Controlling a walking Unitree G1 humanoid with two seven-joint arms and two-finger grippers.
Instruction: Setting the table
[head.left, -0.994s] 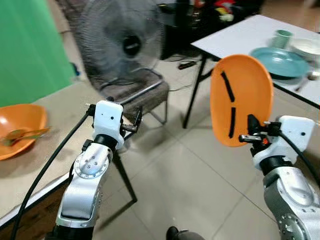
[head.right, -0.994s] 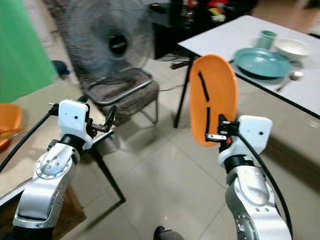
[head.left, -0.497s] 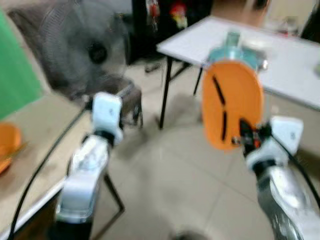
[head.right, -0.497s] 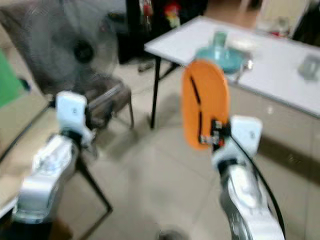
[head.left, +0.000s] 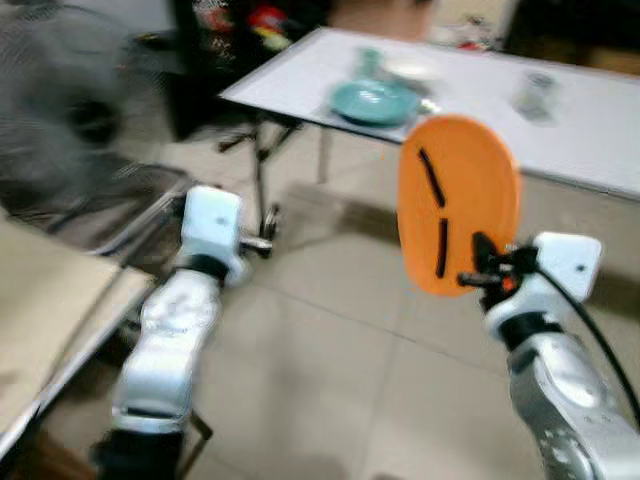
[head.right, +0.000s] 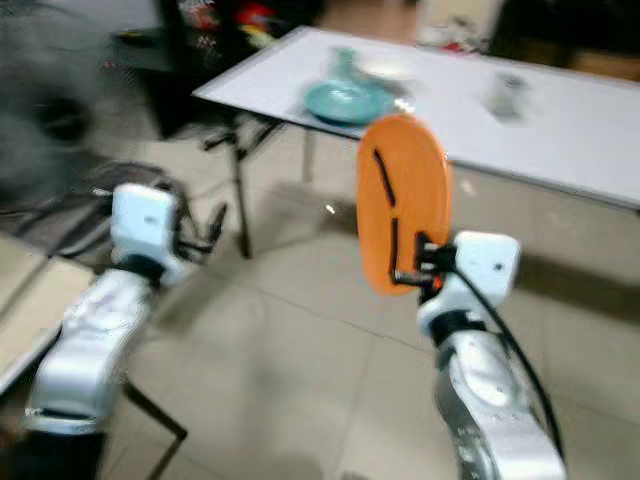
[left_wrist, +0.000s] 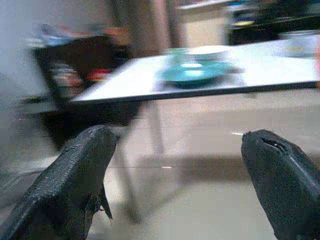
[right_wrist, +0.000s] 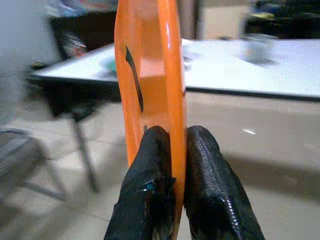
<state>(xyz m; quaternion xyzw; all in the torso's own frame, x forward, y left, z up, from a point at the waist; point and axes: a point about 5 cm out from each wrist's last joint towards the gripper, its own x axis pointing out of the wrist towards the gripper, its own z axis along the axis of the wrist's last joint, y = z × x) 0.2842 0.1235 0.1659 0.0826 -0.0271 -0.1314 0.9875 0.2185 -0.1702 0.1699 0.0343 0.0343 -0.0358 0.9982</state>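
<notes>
- The white bench (head.left: 560, 110) stretches across the far side of the tiled floor (head.left: 330, 370), standing on dark legs.
- A corner of a second, tan bench (head.left: 50, 310) shows at the robot's left, with a grey fan (head.left: 70, 110) and a metal-framed chair (head.left: 140, 210) blurred behind it.
- The orange plate (head.left: 458, 203) stands upright on its edge in front of the robot's right arm, well short of the white bench, with two black marks on its face.
- The right gripper (right_wrist: 177, 165) is closed on the orange plate's lower rim, one finger on each face.
- The left gripper (left_wrist: 175, 185) is held out over the floor with its fingers spread wide and nothing between them.
- On the near left part of the white bench sits a teal plate (head.left: 375, 100), with a teal cup (head.left: 370, 62) and a white bowl (head.left: 412, 70) just behind it.
- Farther right on that bench is a small blurred glass (head.left: 535, 92).
</notes>
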